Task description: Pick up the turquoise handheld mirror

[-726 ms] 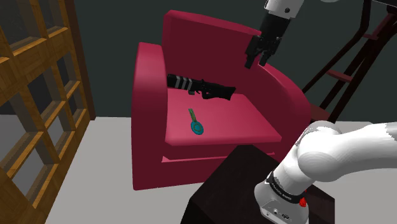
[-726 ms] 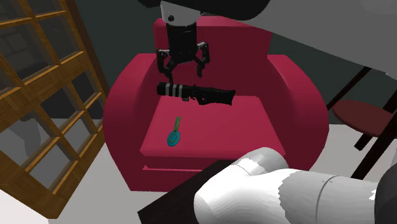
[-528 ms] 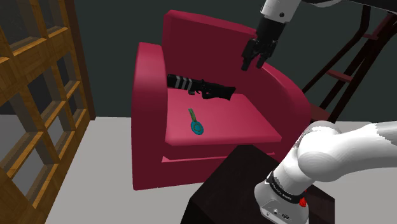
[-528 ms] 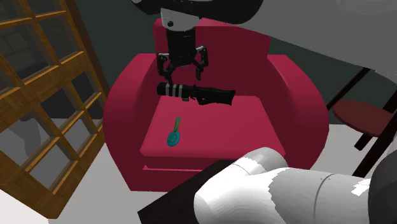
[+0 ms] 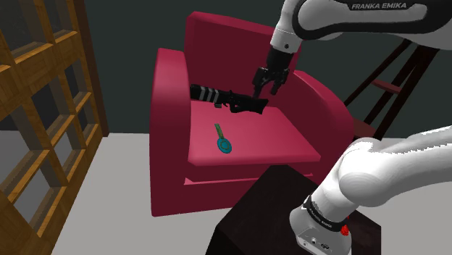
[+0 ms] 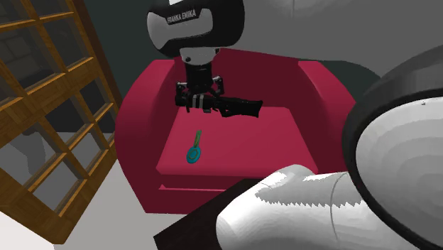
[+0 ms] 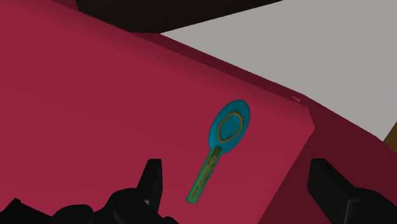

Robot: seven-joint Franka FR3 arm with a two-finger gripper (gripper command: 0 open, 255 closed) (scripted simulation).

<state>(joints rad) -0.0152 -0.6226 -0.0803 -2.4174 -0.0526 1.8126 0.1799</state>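
The armchair [image 5: 168, 145] holds the mirror [image 5: 224, 143] near its front; a black striped thing [image 5: 229, 99], hard to name, lies farther back; the gripper [image 5: 265, 85] hangs spread above it.

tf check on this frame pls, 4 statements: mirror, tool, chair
1. The mirror lies flat on the armchair's seat. True.
2. The tool is shut on the mirror. False: its fingers stand apart above the seat, holding nothing.
3. A black striped object lies between the mirror and the backrest. True.
4. The mirror's round head points at the backrest. False: the head faces the seat's front edge, the handle the backrest.
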